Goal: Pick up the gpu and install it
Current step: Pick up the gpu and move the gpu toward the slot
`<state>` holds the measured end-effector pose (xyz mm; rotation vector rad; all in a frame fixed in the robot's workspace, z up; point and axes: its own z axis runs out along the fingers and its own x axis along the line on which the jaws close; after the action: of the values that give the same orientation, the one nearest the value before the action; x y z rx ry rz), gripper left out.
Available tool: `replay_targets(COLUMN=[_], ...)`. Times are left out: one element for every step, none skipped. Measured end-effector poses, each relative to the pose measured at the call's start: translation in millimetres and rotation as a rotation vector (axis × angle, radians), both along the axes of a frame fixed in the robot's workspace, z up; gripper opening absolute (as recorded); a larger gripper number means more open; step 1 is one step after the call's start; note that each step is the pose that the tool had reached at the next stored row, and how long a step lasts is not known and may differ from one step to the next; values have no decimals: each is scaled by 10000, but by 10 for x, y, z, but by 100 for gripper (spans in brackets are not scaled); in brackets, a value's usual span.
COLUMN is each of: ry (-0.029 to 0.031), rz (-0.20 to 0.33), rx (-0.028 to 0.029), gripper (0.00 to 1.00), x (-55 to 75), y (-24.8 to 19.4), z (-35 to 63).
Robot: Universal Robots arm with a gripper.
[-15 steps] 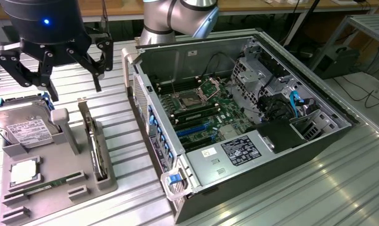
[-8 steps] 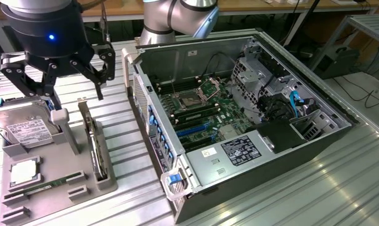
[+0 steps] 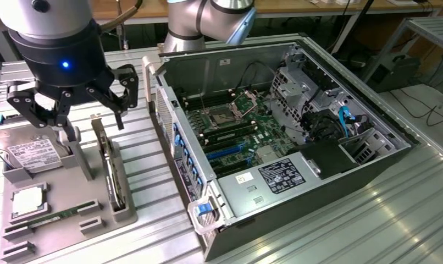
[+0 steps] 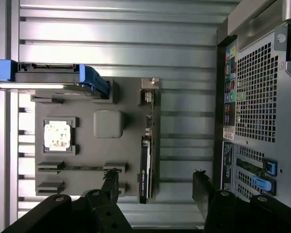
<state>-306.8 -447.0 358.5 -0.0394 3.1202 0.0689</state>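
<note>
From the exterior view, my gripper hangs over the tray with its fingers spread wide and nothing between them. The gpu stands on edge in a tray slot below my fingertips. I judge that this pose leaves both of its flat faces free for a pinch from above. The drive stands on edge under my other finger. The case lies open beside me with its board facing up, which I take to be so that a card can go straight down into it. With the gpu in the tray, the install is not begun. In the wrist view, looking down past my fingertips, the gripper straddles the gpu. The card's thin edge runs between the two fingers, nearer one than the other and touching neither. I judge myself lined up for the pick but not yet lowered onto it. The case stands beyond my farther finger.
</note>
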Motion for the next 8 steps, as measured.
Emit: replay_targets(ry=[2, 1, 1, 2, 3, 3, 3, 3], rz=[-1, -1, -1, 0, 0, 0, 0, 0], rx=[-2, 0, 0, -1, -1, -1, 0, 1], gripper=[72, 72, 72, 72, 72, 72, 72, 72], x=[-1, -1, -1, -1, -1, -1, 0, -1], y=[-1, -1, -1, -1, -1, -1, -2, -3], z=[-17, -35, -64, -87, -100, -109, -119, -148])
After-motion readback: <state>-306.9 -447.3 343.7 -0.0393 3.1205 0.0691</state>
